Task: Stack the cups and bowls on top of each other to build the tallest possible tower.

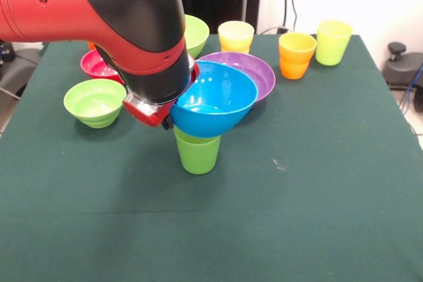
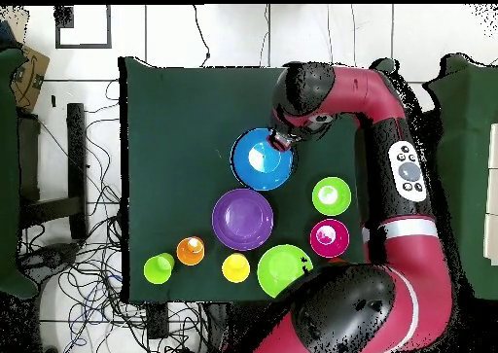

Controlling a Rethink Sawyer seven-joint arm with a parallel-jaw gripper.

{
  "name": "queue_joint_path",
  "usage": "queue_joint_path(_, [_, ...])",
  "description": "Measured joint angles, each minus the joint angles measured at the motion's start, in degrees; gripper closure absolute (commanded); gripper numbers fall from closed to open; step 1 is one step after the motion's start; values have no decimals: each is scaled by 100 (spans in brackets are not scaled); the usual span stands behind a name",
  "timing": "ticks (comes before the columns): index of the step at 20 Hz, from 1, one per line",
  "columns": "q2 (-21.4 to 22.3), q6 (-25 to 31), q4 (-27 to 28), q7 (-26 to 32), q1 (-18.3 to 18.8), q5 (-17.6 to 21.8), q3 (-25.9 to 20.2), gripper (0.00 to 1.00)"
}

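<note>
The large blue bowl (image 1: 215, 97) sits upright on a green cup (image 1: 197, 153) in the middle of the table, making a two-piece tower. My gripper (image 1: 168, 120) is at the bowl's left rim, mostly hidden under the red and black wrist, and looks shut on that rim. In the overhead view the gripper (image 2: 282, 140) is at the edge of the blue bowl (image 2: 261, 159), and the cup is hidden beneath the bowl. The wide purple bowl (image 1: 258, 70) lies just behind the blue one, and it also shows in the overhead view (image 2: 242, 219).
A small lime green bowl (image 1: 96, 102) and a small red bowl (image 1: 98, 65) lie at the left. A large lime green bowl (image 1: 196, 31), a pale yellow cup (image 1: 236, 35), an orange cup (image 1: 296, 55) and a yellow-green cup (image 1: 332, 41) stand along the far edge.
</note>
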State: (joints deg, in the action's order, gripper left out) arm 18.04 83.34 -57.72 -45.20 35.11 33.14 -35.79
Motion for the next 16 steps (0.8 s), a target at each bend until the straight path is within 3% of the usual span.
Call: queue_joint_path(16, [0, 0, 0, 0, 13, 61, 0, 100])
